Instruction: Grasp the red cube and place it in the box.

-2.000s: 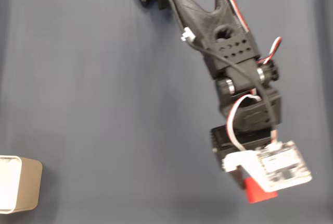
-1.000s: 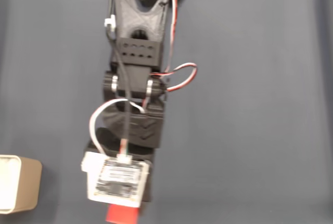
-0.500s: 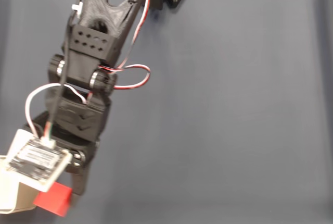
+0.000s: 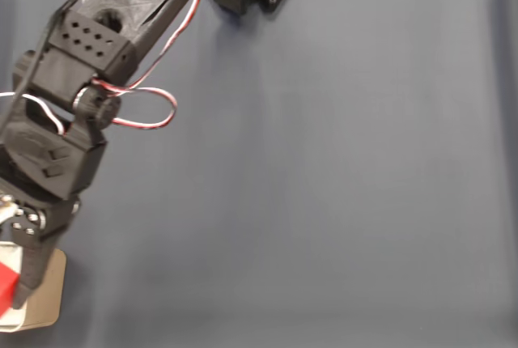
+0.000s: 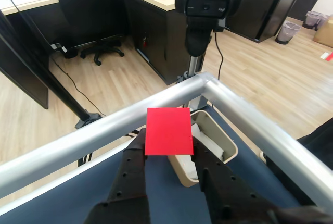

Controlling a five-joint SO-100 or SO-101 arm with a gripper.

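Now the arm (image 4: 89, 65) has swung across the worktop (image 4: 324, 186) from the right side to the far left of the fixed view, carrying the cube (image 5: 168, 131) with it. Two seconds back the cube sat low on the right; a second ago it hung near the middle bottom; half a second ago it was just beside the box's right wall. At this moment the cube (image 4: 6, 285) shows as a red sliver at the left edge, over the box (image 4: 44, 299).

Nearest in the wrist view, the jaws (image 5: 169, 153) are clamped on the cube, one black finger (image 5: 134, 174) on its left and the other on its right, the flat red face turned toward the camera. Just behind and below the cube lies the box (image 5: 227, 149), its open white inside partly hidden by the cube and the right finger. Whether the cube is fully inside the rim line or only over the near wall is hard to tell from either view.

Farther off runs a metal rail (image 5: 104, 127), with a webcam (image 5: 208, 2) on a stand behind it, and beyond that an office floor with a black chair (image 5: 86, 2).

Judging by this, the carry is nearly finished. What remains is likely a small centring over the opening, a drop in height and a release; letting go too early risks the cube striking the wall and bouncing out.
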